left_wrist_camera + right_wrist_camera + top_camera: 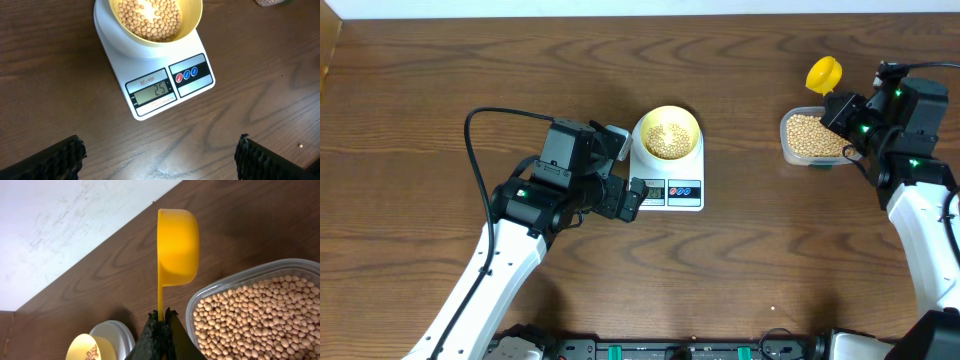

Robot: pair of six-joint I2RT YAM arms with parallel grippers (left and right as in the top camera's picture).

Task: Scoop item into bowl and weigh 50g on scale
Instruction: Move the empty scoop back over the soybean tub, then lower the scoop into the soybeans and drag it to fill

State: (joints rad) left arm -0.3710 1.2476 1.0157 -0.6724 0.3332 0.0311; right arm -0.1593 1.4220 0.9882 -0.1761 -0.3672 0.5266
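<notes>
From above, the left pincer [626, 172] sits at the near-left edge of the scale [665, 186], its tips just beside the display end, apart from the casing as far as can be told. The bowl [667, 133] stands on the scale's platform, ahead of this pincer and a little to one side, with beans [669, 139] lying in it. Across the table [770, 260] and well apart, the right pincer [839, 108] hangs over the far corner of a clear tub [810, 138] full of beans, with a yellow scoop [823, 73] sticking out beyond its tips. In the left wrist view, the left pincer [160, 161] is spread wide and holds nothing: one black ridged finger shows at each lower corner, with bare wood between. Straight ahead lies the scale [155, 80], its display [152, 92] reading 25, three coloured buttons [186, 75] beside it, and past those the bowl [192, 20] part-filled with beans [150, 17]. In the right wrist view, the right pincer [160, 326] is clamped tight on the thin handle of the scoop [177, 247], whose cup rises upright directly beyond the tips — whether anything is inside cannot be told. The tub [235, 280] lies close on one side, its beans [250, 322] heaped near the rim; on the other side, lower and farther off, are the bowl [80, 347] and the scale's platform [120, 330].
</notes>
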